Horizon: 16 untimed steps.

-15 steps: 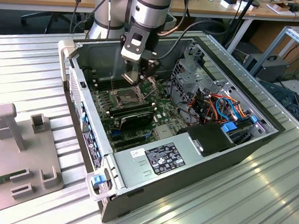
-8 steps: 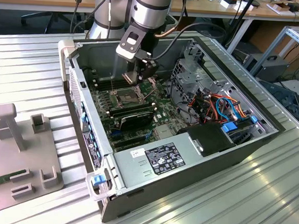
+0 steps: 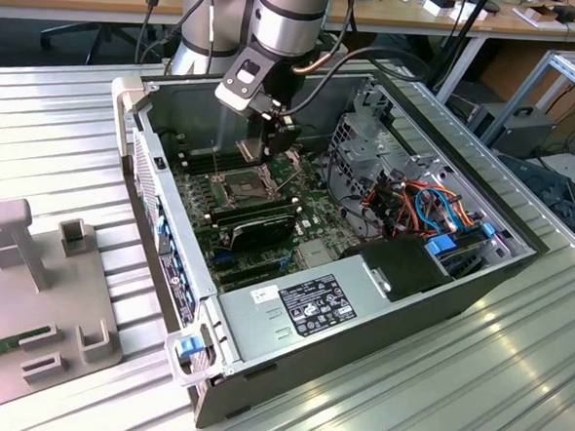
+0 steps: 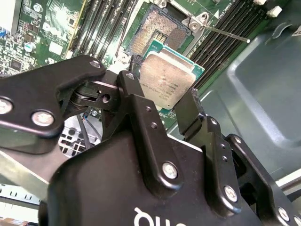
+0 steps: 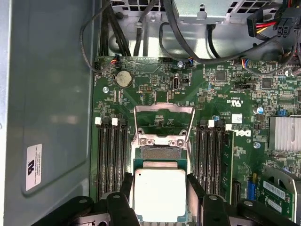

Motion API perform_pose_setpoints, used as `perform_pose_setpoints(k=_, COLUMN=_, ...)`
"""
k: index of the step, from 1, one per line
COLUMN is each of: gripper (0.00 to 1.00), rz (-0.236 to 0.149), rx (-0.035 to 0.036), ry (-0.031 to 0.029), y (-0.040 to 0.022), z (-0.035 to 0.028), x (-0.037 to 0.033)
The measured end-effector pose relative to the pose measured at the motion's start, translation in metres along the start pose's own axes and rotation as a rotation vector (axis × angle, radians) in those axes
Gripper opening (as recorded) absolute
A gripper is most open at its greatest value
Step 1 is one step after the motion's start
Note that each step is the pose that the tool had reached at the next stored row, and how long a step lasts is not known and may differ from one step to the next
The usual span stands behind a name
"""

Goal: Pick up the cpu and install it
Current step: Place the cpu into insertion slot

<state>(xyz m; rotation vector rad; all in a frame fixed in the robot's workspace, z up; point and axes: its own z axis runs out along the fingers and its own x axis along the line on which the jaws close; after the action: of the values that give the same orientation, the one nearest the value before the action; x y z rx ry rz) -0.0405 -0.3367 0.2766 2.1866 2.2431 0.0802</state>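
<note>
The cpu (image 4: 168, 77) is a thin square chip with a dull silver face on a green base. My gripper (image 4: 161, 92) is shut on it, one black finger against each opposite edge. In both wrist views the chip hangs just above the open dark socket (image 4: 157, 33), partly overlapping it. The first wrist view shows the cpu (image 5: 159, 194) between the fingers (image 5: 127, 187), with the socket (image 5: 160, 152) beyond it and its hinged metal frame (image 5: 163, 123) swung up. In the exterior view my gripper (image 3: 263, 148) reaches down into the open computer case (image 3: 359, 322) over the socket (image 3: 244, 185).
Memory slots (image 5: 112, 160) flank the socket on both sides. A loose metal lever (image 4: 225, 34) juts beside the socket. Cables (image 3: 420, 204) and a drive cage fill the case's right in the exterior view. A grey fixture (image 3: 38, 303) lies on the table at the exterior view's left.
</note>
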Motion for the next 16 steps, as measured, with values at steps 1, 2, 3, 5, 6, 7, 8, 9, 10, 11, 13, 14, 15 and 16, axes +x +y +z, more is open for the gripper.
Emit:
perform_pose_setpoints(k=1, gripper=0.54, rz=0.010, rx=-0.0004, ry=-0.0005, y=0.0000, z=0.0001, x=0.0000)
perform_pose_setpoints(k=2, gripper=0.54, rz=0.024, rx=-0.0008, ry=-0.0010, y=0.0000, z=0.0003, x=0.0000)
perform_pose_setpoints(k=3, gripper=0.54, rz=0.039, rx=-0.0011, ry=-0.0018, y=0.0000, z=0.0003, x=0.0000)
perform_pose_setpoints(k=5, gripper=0.54, rz=0.052, rx=-0.0015, ry=-0.0023, y=0.0000, z=0.0004, x=0.0000)
perform_pose_setpoints(k=6, gripper=0.54, rz=0.053, rx=-0.0016, ry=-0.0023, y=0.0000, z=0.0004, x=0.0000)
perform_pose_setpoints(k=7, gripper=0.54, rz=0.051, rx=-0.0023, ry=-0.0019, y=0.0000, z=0.0005, x=0.0000)
perform_pose_setpoints(k=8, gripper=0.54, rz=0.049, rx=-0.0029, ry=-0.0016, y=0.0000, z=0.0007, x=0.0000)
perform_pose_setpoints(k=9, gripper=0.54, rz=0.047, rx=-0.0035, ry=-0.0015, y=0.0000, z=0.0009, x=0.0000)
perform_pose_setpoints(k=10, gripper=0.54, rz=0.047, rx=-0.0041, ry=-0.0015, y=0.0000, z=0.0012, x=0.0000)
perform_pose_setpoints(k=11, gripper=0.54, rz=0.047, rx=-0.0045, ry=-0.0012, y=0.0000, z=0.0016, x=0.0000)
perform_pose_setpoints(k=13, gripper=0.54, rz=0.047, rx=-0.0043, ry=-0.0017, y=-0.0001, z=0.0020, x=0.0000)
perform_pose_setpoints(k=14, gripper=0.54, rz=0.047, rx=-0.0043, ry=-0.0017, y=-0.0001, z=0.0020, x=0.0000)
perform_pose_setpoints(k=15, gripper=0.54, rz=0.047, rx=-0.0043, ry=-0.0017, y=-0.0001, z=0.0021, x=0.0000)
perform_pose_setpoints(k=16, gripper=0.54, rz=0.047, rx=-0.0044, ry=-0.0016, y=-0.0001, z=0.0022, x=0.0000)
